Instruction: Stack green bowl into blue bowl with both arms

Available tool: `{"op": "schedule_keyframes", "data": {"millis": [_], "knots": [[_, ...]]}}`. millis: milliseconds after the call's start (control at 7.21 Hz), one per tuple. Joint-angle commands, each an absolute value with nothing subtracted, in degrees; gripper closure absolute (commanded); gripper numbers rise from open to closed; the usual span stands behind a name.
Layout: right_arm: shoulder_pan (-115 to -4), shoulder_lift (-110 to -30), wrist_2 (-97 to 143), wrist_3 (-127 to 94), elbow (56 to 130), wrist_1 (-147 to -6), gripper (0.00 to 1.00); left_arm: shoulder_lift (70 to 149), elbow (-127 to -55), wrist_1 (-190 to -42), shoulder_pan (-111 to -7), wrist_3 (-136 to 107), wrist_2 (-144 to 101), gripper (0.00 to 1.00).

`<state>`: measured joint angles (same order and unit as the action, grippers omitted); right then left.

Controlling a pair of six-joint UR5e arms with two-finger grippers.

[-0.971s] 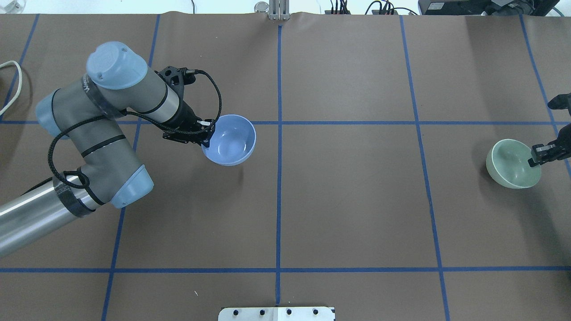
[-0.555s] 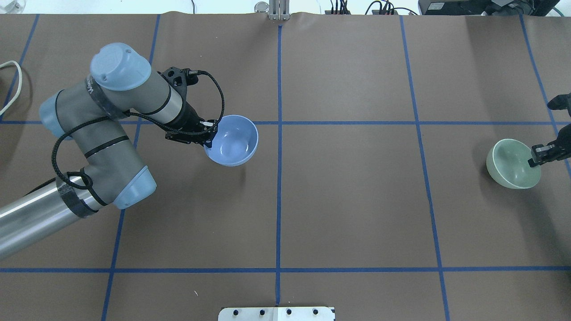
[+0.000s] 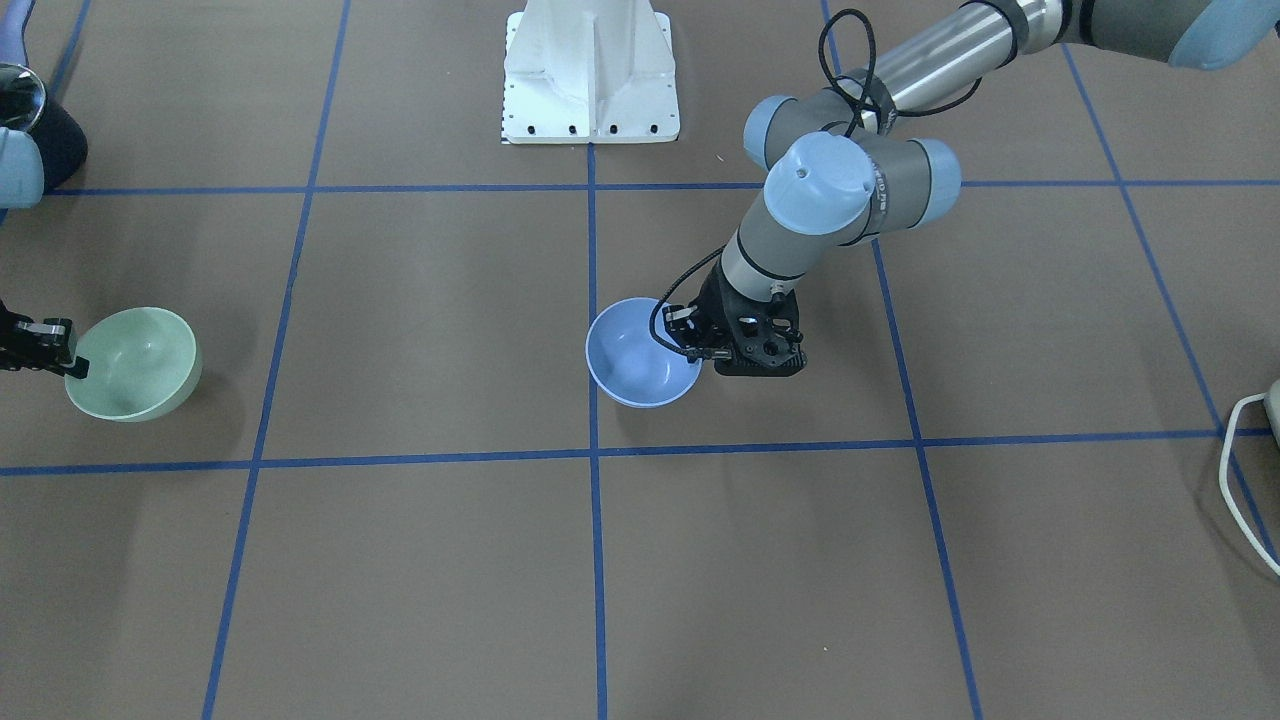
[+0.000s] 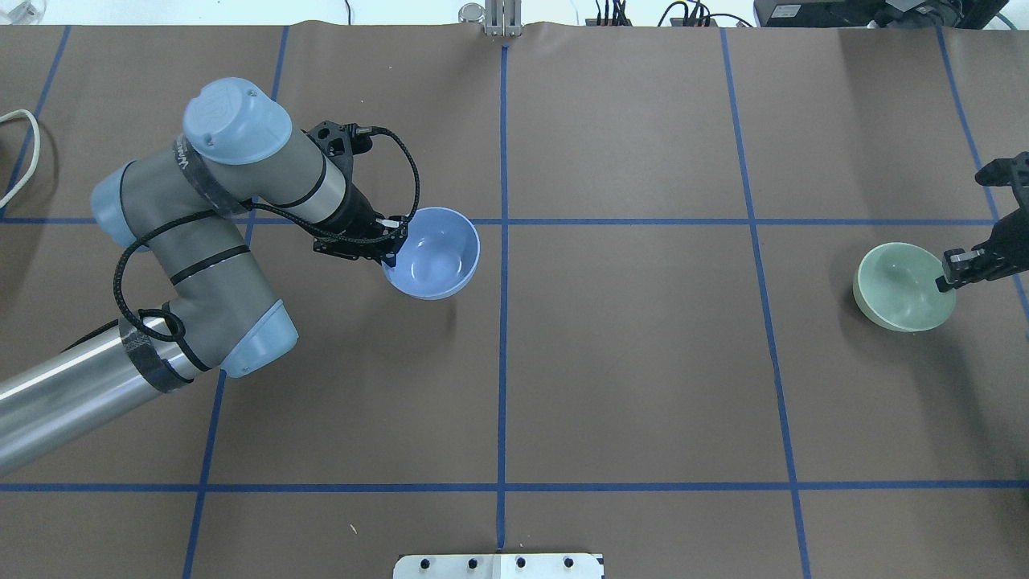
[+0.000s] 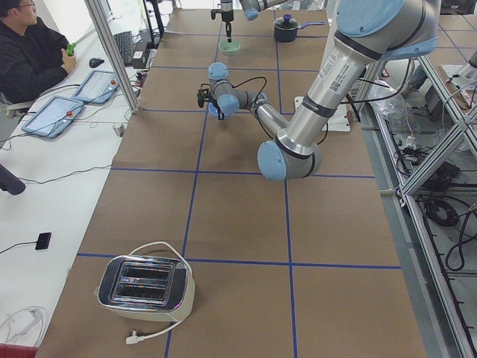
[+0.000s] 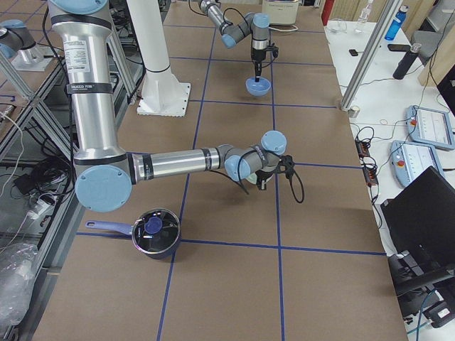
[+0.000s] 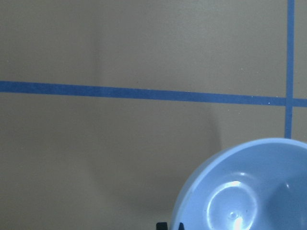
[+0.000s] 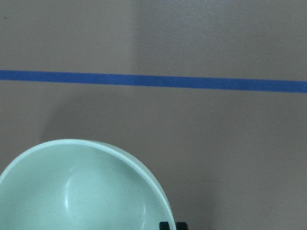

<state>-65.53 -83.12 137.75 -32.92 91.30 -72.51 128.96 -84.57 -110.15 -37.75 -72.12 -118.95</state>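
The periwinkle-blue bowl (image 4: pixel 434 253) hangs from my left gripper (image 4: pixel 391 241), which is shut on its near-left rim, left of the table's centre line. It also shows in the front view (image 3: pixel 640 365) and the left wrist view (image 7: pixel 249 191). The mint-green bowl (image 4: pixel 900 287) is far to the right, and my right gripper (image 4: pixel 947 277) is shut on its right rim. It also shows in the front view (image 3: pixel 135 362) and the right wrist view (image 8: pixel 81 191). Both bowls look held a little off the brown mat, open side up. The bowls are far apart.
Blue tape lines grid the brown mat (image 4: pixel 627 362). The white base pedestal (image 3: pixel 590 70) stands at the robot's side. A toaster (image 5: pixel 145 287) sits at the table's far left end, a dark pot (image 6: pixel 155 231) at its right end. A white cable (image 4: pixel 20 153) lies at the left edge.
My left arm has carried the blue bowl a little to the right. My right gripper has carried the green bowl to the left and slightly away from the robot.
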Motion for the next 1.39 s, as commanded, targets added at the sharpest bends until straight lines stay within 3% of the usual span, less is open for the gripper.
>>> {"op": "schedule_keyframes", "data": {"millis": [0,971,1248], "knots": [[-66.27,-78.07,138.43,-32.96,93.77,-81.08,1.00,130.51,-83.85,-110.13,-35.78,-74.52,-116.47,1.00],[-66.80,-75.33,138.25,-34.27,95.10,-84.29,1.00,130.61,-83.93,-110.21,-31.82,-76.38,-111.53,1.00],[-66.71,-74.97,138.25,-34.63,94.75,-84.29,1.00,130.17,-84.46,-110.30,-31.82,-76.38,-111.53,0.15]]}}
